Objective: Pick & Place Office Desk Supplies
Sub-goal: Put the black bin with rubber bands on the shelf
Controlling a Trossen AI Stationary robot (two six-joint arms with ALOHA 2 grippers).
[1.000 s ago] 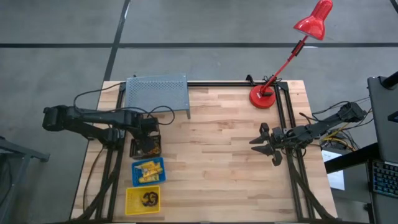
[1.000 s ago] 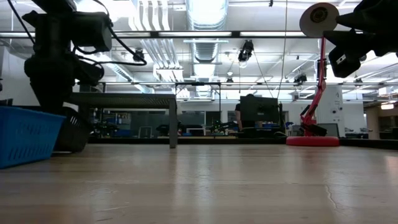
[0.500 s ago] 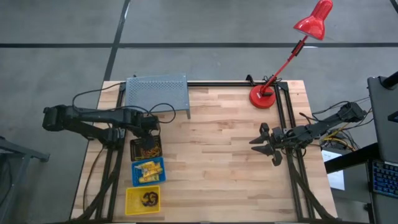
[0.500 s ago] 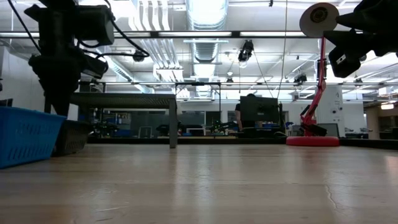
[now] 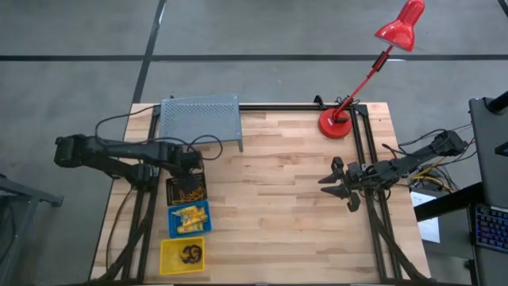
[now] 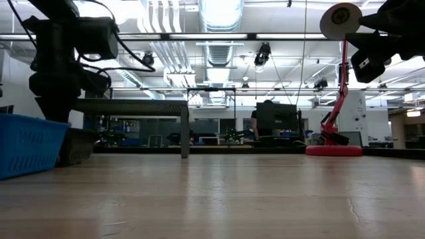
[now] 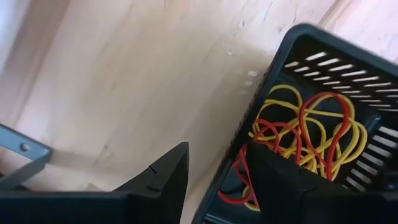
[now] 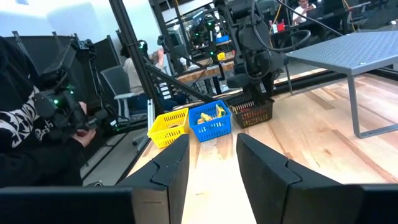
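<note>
A black bin (image 5: 186,191) near the table's left edge holds red and yellow rubber-band loops (image 7: 311,134). On its near side stand a blue bin (image 5: 189,217) with short yellow tubes and a yellow bin (image 5: 182,254) with dark rings. My left gripper (image 5: 189,165) hangs open just above the black bin's far rim (image 7: 261,124), pointing down, with the rim lined up between its fingers. It also shows in the low view (image 6: 56,109) and in its wrist view (image 7: 217,158). My right gripper (image 5: 327,184) waits open and empty above the table's right side.
A grey perforated stand (image 5: 201,119) is at the back left, just beyond the left gripper. A red desk lamp (image 5: 336,123) stands at the back right. The wide wooden middle of the table (image 5: 270,206) is bare. A person (image 8: 25,143) sits beyond the table's left edge.
My left gripper has stayed almost where it was, just above the black bin's far rim. The rubber bands have stayed in the bin.
</note>
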